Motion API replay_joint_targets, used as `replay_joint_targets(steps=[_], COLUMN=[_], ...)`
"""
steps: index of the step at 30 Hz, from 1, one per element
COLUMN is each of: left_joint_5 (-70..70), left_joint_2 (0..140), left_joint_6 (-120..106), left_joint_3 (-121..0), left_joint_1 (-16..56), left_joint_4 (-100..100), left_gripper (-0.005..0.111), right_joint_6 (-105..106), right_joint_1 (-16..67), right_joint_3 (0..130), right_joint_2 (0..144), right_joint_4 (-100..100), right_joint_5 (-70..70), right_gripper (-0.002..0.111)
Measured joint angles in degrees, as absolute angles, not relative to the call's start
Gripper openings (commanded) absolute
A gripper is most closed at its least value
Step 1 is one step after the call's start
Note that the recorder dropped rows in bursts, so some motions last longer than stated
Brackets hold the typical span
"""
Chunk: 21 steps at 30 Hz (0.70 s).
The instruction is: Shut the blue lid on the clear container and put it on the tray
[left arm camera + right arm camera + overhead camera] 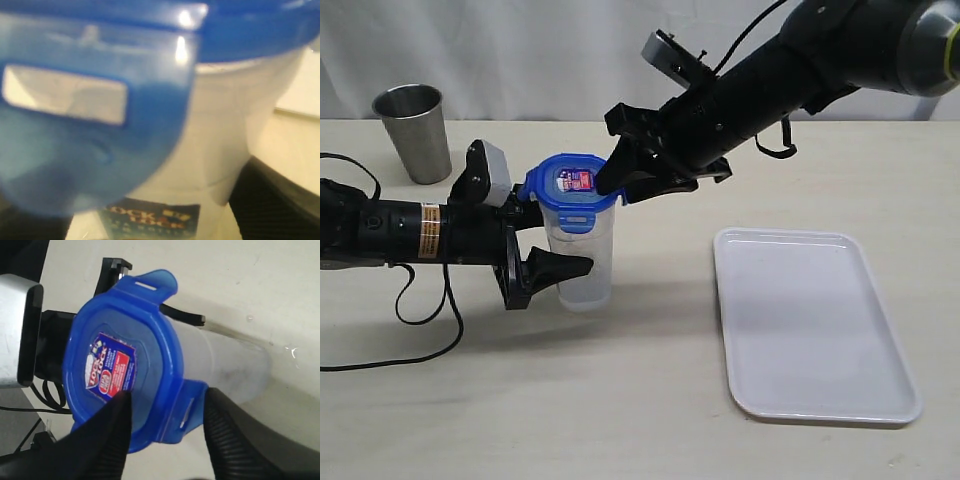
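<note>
Nearest, the tray (pixel 820 400) waits on the counter (pixel 620 400) while the left claw (pixel 565 235) clamps the clear container (pixel 585 240) standing near it, apparently to steady it as the right claw (pixel 167 399), jaws apart, straddles one flap of the blue lid (pixel 570 185) seated on top.

My left arm (pixel 410 232) stretches low and nearly level from the left, and my left gripper (pixel 558 232) clasps the clear container (pixel 588 285) between its two fingers. My right arm (pixel 790 60) slopes down from the upper right, and my right gripper (pixel 628 182) points downward with its fingers spread apart.
</note>
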<state>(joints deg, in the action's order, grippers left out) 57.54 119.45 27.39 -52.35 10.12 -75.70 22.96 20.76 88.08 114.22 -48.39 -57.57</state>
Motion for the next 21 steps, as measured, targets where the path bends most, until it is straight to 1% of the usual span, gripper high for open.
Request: replay_joint_targets(steps=[4, 6, 13, 21], left_joint_5=[57.54, 57.54, 57.43, 57.22], left_joint_2=[119.45, 119.45, 119.45, 119.32], left_joint_6=[27.39, 27.39, 27.51, 27.63], left_joint_3=[-52.35, -52.35, -52.35, -52.26], left_joint_1=[10.12, 10.08, 10.08, 9.99], left_joint_4=[-75.7, -75.58, -75.48, -76.08], left_gripper=[0.0, 0.0, 0.0, 0.0], right_joint_6=[23.3, 23.81, 25.23, 29.32], right_joint_1=[20.5, 20.29, 20.29, 20.07], right_joint_3=[88.4, 88.52, 88.64, 88.64], right_joint_2=[115.05, 115.36, 116.05, 117.89], right_joint_4=[-49.64, -50.26, -51.27, -57.54], right_joint_5=[-58.55, -58.7, -59.08, -61.86], right_gripper=[0.031, 0.027, 0.027, 0.027])
